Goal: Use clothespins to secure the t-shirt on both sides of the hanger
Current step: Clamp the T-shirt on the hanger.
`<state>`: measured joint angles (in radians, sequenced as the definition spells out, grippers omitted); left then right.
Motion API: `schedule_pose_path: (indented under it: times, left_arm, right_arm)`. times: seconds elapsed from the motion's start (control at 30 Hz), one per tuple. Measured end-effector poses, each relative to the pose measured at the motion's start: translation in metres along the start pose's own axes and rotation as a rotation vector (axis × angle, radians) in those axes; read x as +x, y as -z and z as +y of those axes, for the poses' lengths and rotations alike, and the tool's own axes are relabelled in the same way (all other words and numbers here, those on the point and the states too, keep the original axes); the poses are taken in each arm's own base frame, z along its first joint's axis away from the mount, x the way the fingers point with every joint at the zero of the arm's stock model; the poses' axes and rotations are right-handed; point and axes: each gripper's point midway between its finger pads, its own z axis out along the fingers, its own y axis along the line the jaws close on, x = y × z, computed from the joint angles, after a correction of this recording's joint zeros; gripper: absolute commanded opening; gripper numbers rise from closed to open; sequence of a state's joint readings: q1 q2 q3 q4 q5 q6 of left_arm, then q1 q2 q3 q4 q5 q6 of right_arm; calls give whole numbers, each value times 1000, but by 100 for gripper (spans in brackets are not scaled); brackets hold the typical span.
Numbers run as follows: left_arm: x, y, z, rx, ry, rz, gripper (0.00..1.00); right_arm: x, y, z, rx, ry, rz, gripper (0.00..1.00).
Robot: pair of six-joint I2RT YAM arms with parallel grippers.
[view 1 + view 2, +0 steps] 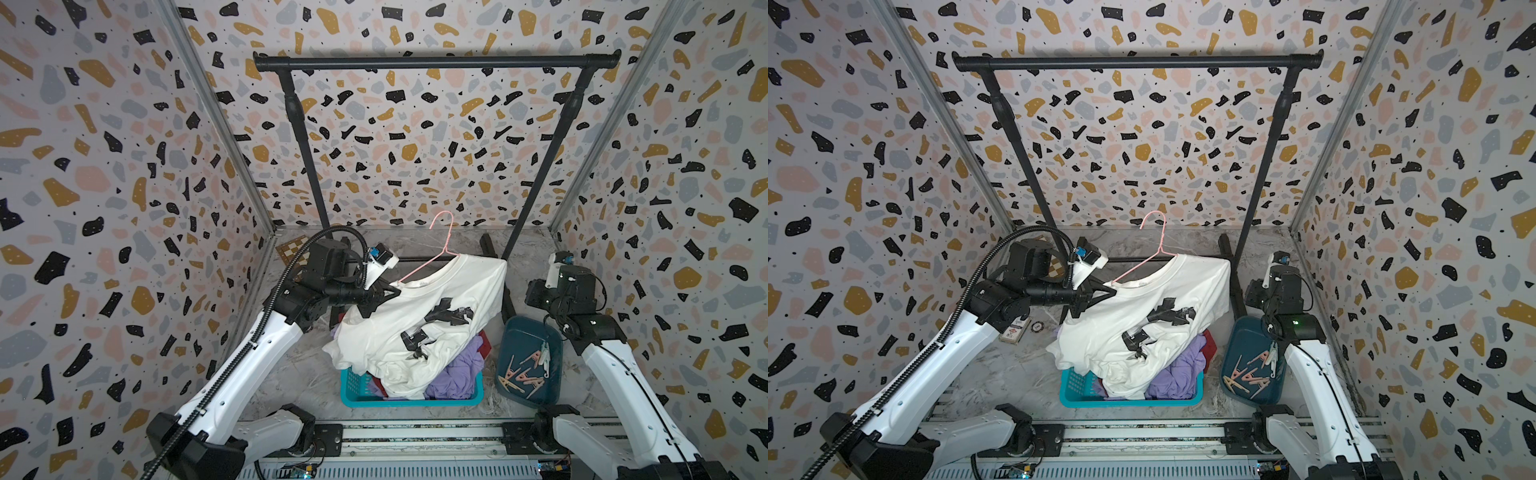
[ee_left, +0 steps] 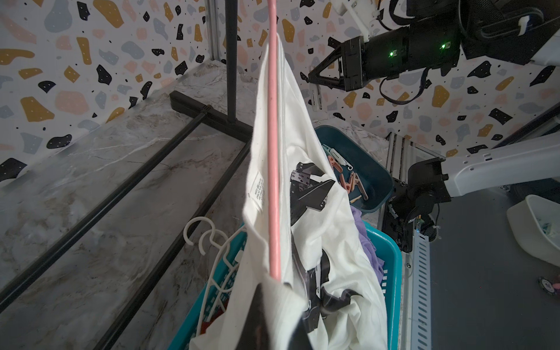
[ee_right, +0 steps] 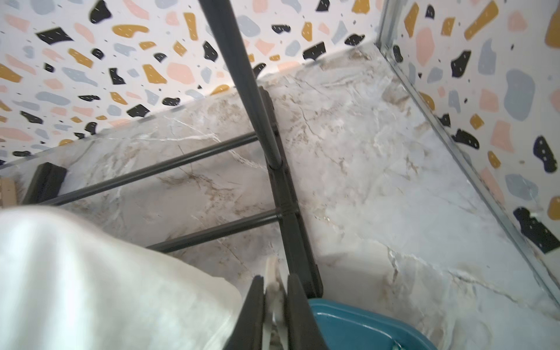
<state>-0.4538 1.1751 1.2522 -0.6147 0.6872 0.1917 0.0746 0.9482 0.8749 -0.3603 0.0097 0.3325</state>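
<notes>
In both top views the left gripper, arm stretched level, is clamped on the t-shirt shoulder and pink hanger above the basket. Spare clothespins lie in the teal tray near the bench's right edge.
Left wrist: the sewn label has print too small to read.
Right wrist: the right gripper pinches a white clothespin.

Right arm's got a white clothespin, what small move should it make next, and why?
Probably ease the right gripper toward the near shoulder of the t-shirt. It is shut on a white clothespin yet apart from the cloth, while the left gripper pinches the shirt and pink hanger at the other shoulder.
</notes>
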Motion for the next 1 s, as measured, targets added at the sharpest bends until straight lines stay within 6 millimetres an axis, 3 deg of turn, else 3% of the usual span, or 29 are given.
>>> schedule_pose_path:
  times: [0.23,0.47,0.73,1.0]
  left_arm:
    - [1,-1,3,9,16,7,0]
    - [-4,2,6,47,45,-13,0]
    - [-11,9,2,110,80,-44,0]
    - [-17,14,-2,183,110,-61,0]
  right_arm:
    - [-53,17,36,-151,67,-180,0]
    - [-92,52,87,-377,182,-374,0]
    - [-112,94,135,-621,356,-559,0]
    - [-100,126,175,-889,542,-652,0]
